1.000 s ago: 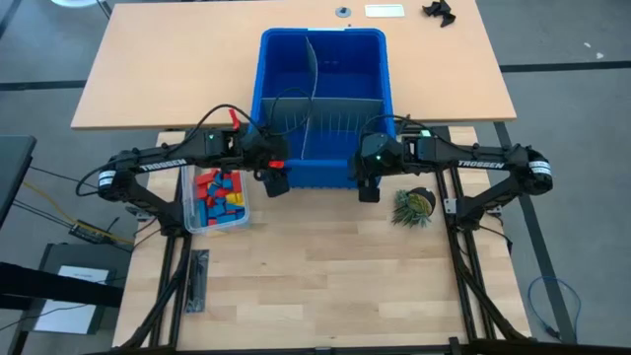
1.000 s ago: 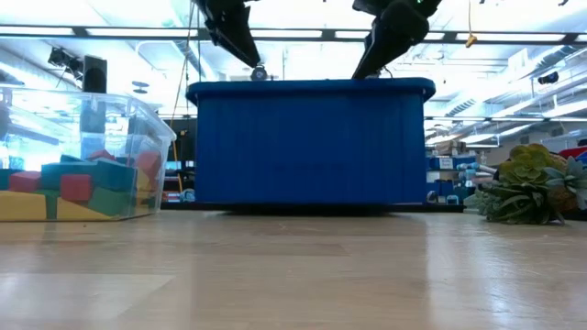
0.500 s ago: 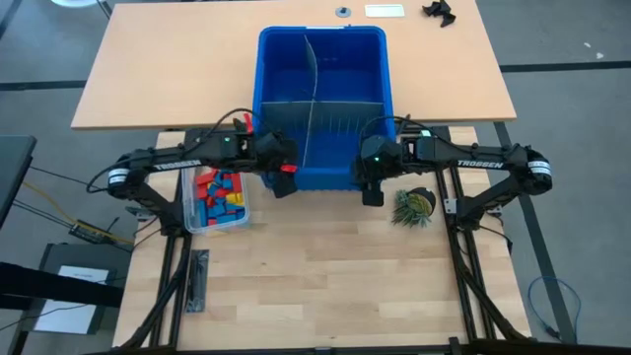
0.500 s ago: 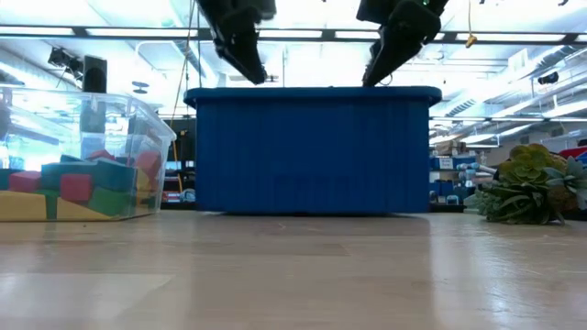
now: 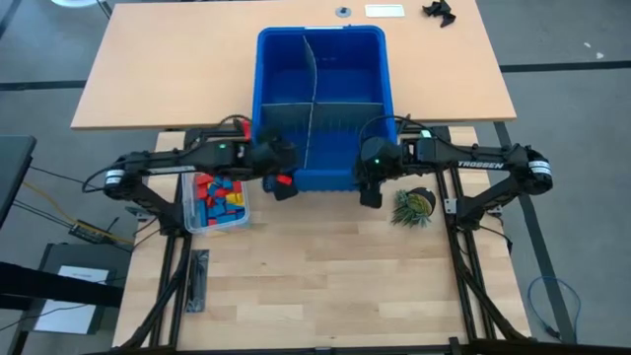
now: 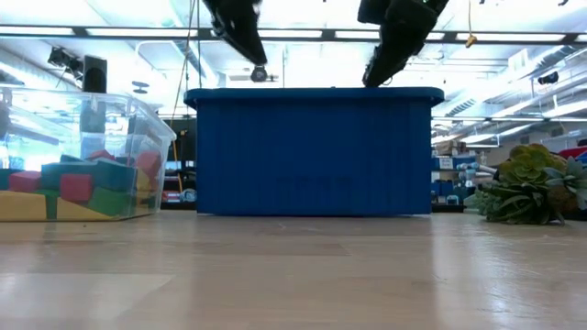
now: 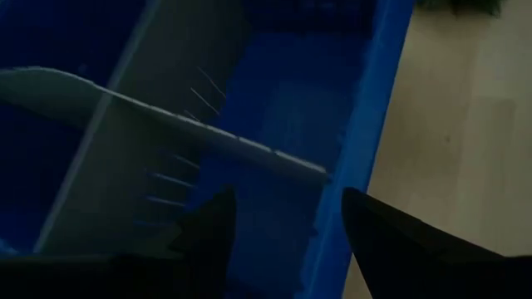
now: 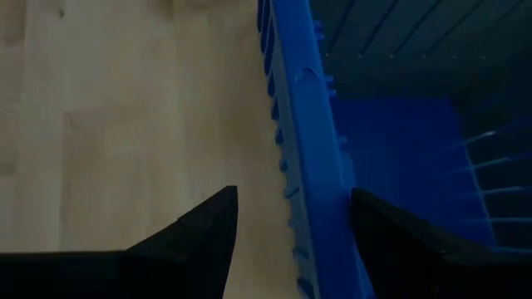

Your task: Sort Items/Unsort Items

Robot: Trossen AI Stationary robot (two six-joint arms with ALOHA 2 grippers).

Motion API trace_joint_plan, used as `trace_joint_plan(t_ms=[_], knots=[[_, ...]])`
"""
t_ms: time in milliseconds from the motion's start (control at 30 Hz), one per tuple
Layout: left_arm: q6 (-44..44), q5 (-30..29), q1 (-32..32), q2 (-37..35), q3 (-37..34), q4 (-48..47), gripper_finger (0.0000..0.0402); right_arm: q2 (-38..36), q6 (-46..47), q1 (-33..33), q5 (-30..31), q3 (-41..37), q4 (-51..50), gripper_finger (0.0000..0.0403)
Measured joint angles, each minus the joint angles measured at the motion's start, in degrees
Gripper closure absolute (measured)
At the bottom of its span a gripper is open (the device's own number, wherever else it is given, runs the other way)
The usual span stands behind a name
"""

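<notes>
Blue bin (grey dividers); succulent.

Bright blocks, a big blue bin and black arms on pale wood

The big bin is strong blue all over, with thin up-and-down lines on its front wall, and the divider sheets inside it are grey with thin line marks. The small toy blocks are red, yellow, green and blue (all mixed up), and they lie in a see-through tub that has no colour of its own. The two arms are black with white letters, and the left gripper has a red bit on it, while the right gripper is all dark with a tiny green light close by. The little plant is green and yellowish. The table is light wood with stripes.
</notes>
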Motion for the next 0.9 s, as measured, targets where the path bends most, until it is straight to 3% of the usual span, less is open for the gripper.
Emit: trace_joint_plan(t_ms=[200, 400, 500, 900], knots=[[-4.2, -2.1, -3.0, -4.3, 0.0, -2.2, 0.0172, 0.0, 2.1, 1.7, 2.7, 0.0, 0.3, 0.0176], [-10.0, -8.3, -7.2, -6.6, -0.1, -12.4, 0.0172, 0.0, 1.0, 2.5, 15.1, 0.0, -0.1, 0.0176], [-13.5, -11.0, -9.1, -7.4, 0.0, -15.9, 0.0172, -0.1, -0.8, 2.4, 18.5, 0.1, 1.6, 0.0176], [-19.9, -11.9, -13.0, -7.9, -6.3, -17.1, 0.0172, -1.5, -2.1, 5.0, 8.8, 0.1, 0.8, 0.0176]])
